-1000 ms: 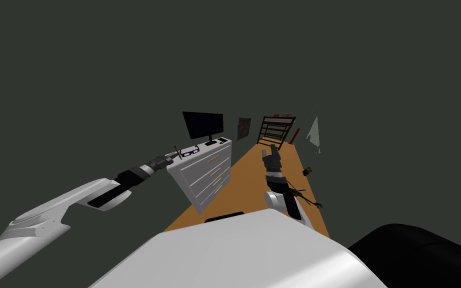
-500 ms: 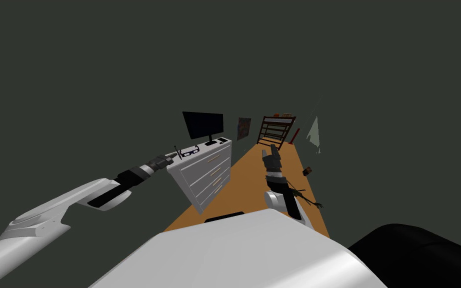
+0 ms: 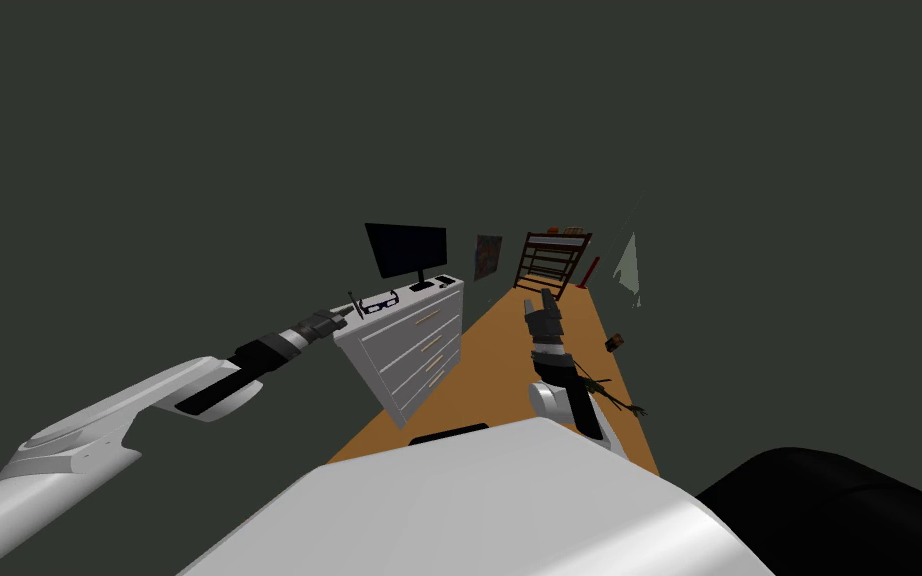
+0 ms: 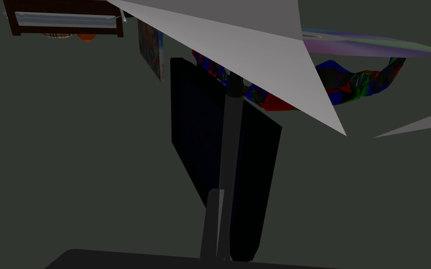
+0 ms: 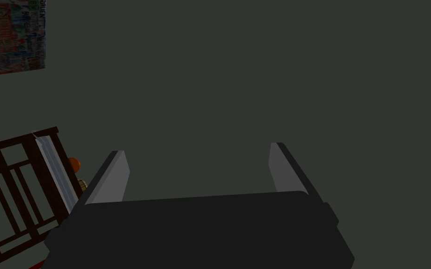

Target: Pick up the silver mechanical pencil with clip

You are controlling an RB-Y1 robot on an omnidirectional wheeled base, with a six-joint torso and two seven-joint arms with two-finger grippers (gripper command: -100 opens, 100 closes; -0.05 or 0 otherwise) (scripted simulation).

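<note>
Nothing has moved since the earlier frames; both arms and the camera are exactly as they were. The white dresser [image 3: 419, 345] stands at the left of a narrow orange-brown floor [image 3: 509, 340] between dark grey-green walls, with a black monitor [image 3: 406, 250] towards its far end and glasses [image 3: 381, 300] nearer. At its near left corner the left gripper [image 3: 344, 316] is closed on a slim grey rod, the mechanical pencil [image 4: 232, 140], which stands up from the fingers. The right gripper [image 5: 198, 152] hangs over open floor to the right, spread wide and empty. A dark rack [image 3: 552, 260] stands at the far wall.
</note>
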